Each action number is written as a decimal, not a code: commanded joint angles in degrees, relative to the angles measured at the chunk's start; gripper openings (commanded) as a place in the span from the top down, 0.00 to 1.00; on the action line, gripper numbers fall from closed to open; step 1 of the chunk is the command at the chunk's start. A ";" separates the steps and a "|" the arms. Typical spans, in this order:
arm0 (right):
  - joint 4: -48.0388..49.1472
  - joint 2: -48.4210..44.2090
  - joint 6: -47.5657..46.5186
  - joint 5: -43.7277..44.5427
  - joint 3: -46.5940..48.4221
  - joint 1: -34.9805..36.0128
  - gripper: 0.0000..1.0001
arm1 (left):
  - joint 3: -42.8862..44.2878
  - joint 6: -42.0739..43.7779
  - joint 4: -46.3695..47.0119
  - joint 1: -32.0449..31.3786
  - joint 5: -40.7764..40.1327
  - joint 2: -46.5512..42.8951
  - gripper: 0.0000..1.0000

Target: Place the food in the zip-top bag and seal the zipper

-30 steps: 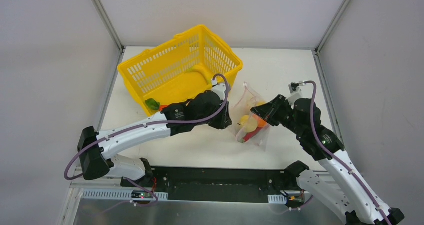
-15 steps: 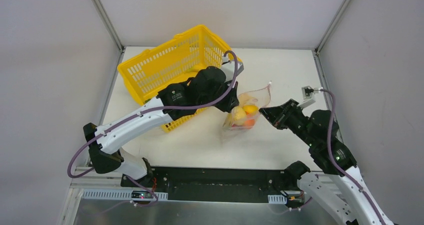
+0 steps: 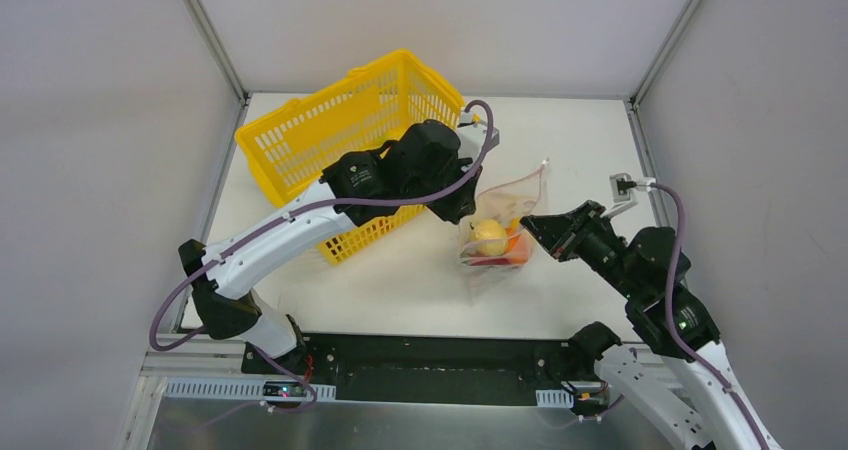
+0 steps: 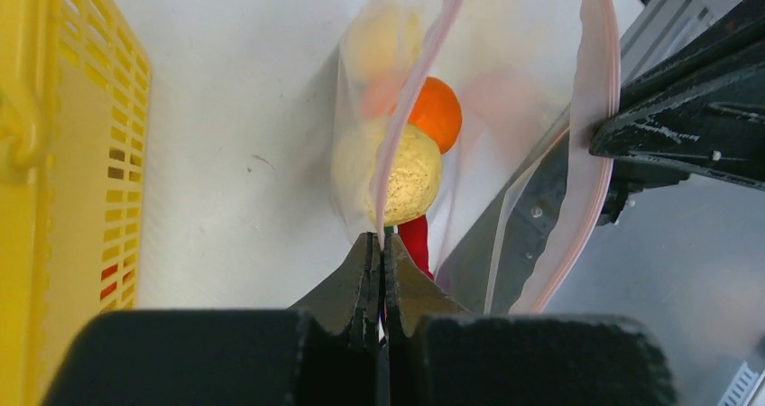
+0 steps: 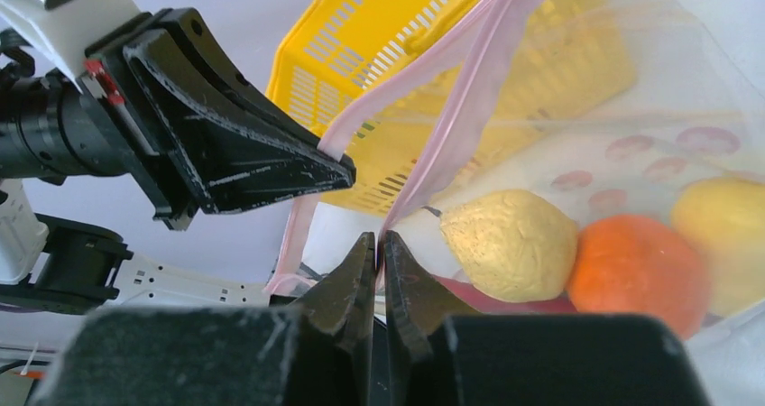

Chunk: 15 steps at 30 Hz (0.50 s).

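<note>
white tabletop point(image 3: 580, 140) inside pale grey walls. the zip-top bag point(image 3: 508, 202), thin clear film printed with pink dots, hangs between my two grippers, beside the slotted yellow plastic basket point(image 3: 330, 140). my left gripper point(image 4: 380, 240) and right gripper point(image 5: 379, 240) each pinch its pink zipper point(image 5: 469, 72), fingers pressed together on it. inside sit a bumpy lemon point(image 5: 511, 244), a smooth orange fruit point(image 5: 636, 266) and a red chili point(image 4: 415, 244).
</note>
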 commanded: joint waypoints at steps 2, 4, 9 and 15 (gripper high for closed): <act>-0.43 3.91 1.13 0.82 2.39 0.15 0.90 | -6.82 0.19 3.80 0.55 0.64 -2.54 1.00; -0.24 4.68 1.96 0.83 2.16 0.08 0.91 | -9.97 -0.74 5.81 1.05 0.02 -3.42 1.00; 1.33 5.78 3.47 0.55 1.86 0.10 0.91 | -15.21 -3.64 7.86 2.67 -4.77 -5.84 1.00; 2.62 6.11 5.48 1.26 1.26 0.11 0.92 | -19.27 -6.35 9.30 5.37 -7.24 -9.45 1.00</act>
